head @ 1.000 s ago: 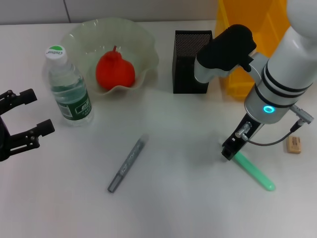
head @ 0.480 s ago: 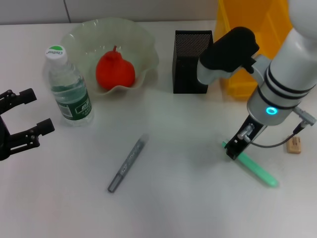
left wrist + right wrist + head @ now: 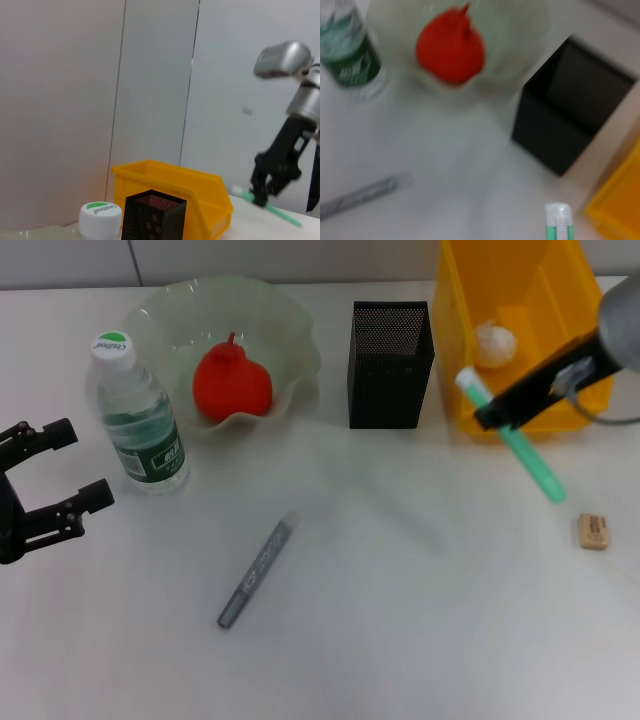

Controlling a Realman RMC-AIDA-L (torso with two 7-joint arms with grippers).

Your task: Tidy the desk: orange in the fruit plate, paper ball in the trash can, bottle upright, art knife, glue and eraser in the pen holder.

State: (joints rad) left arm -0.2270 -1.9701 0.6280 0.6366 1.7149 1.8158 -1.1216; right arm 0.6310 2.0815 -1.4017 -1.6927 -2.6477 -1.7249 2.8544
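Green glue (image 3: 525, 452) now aloft, right claw (image 3: 497, 412).

Right wrist camera looked down on the white counter (image 3: 450, 165). A red fruit (image 3: 451, 49) with a stem sat in a pale, translucent fruit plate (image 3: 520, 30). Left of the plate stood a clear bottle (image 3: 347, 47) with a green label. A black mesh pen holder (image 3: 570, 107) stood right of the plate, with a yellow bin (image 3: 620, 207) beyond it. The white-capped end of a green stick (image 3: 559, 221) showed at the frame's edge. A grey pen-shaped tool (image 3: 360, 195) lay flat, nearer the robot than the bottle.
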